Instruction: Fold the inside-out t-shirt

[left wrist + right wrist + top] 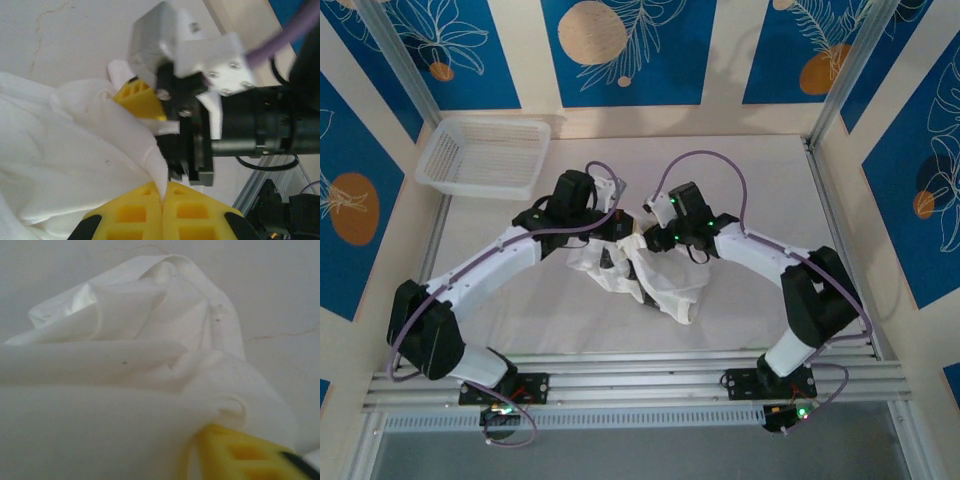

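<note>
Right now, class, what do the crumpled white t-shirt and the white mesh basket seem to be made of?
The crumpled white t-shirt: thin soft cloth, probably cotton, matte; it lies in loose folds. The white mesh basket: seemingly rigid plastic; its open lattice walls hold their shape.

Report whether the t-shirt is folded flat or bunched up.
Bunched up: the t-shirt is a wrinkled heap with no flat layers, a pinch of it clamped in the left gripper.

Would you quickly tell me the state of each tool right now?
Left tool: closed, pinching the white t-shirt.
Right tool: partly covered by the t-shirt; at least partly open; how far, and whether it is moving, cannot be told.
</note>
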